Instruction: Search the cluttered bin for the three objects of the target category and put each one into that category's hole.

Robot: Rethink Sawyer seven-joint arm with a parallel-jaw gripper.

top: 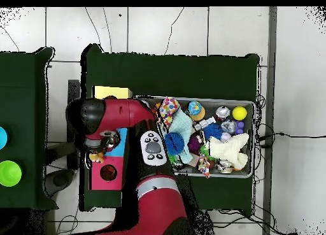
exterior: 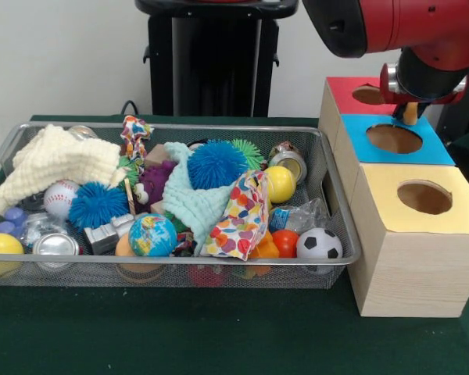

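1. The red and black arm (exterior: 399, 31) hangs over the boxes at the right side of the green surface (exterior: 219, 336).
2. The wire bin (exterior: 31, 269) sits in the middle of the surface. It is full of toys, cloths and cans.
3. Three wooden boxes stand in a row just beside the bin's right end. The yellow box (exterior: 410, 234) is at the front, the blue box (exterior: 395, 141) in the middle and the red box (exterior: 348, 94) at the back. Each has a round hole on top.
4. The gripper (exterior: 409, 113) is by the outer edge where the blue and red boxes meet. Something small and orange shows at its tip, but I cannot tell how the jaws stand.
5. A soccer ball (exterior: 319, 244) lies in the bin's front right corner.
6. A globe ball (exterior: 152, 235) lies near the bin's front edge.
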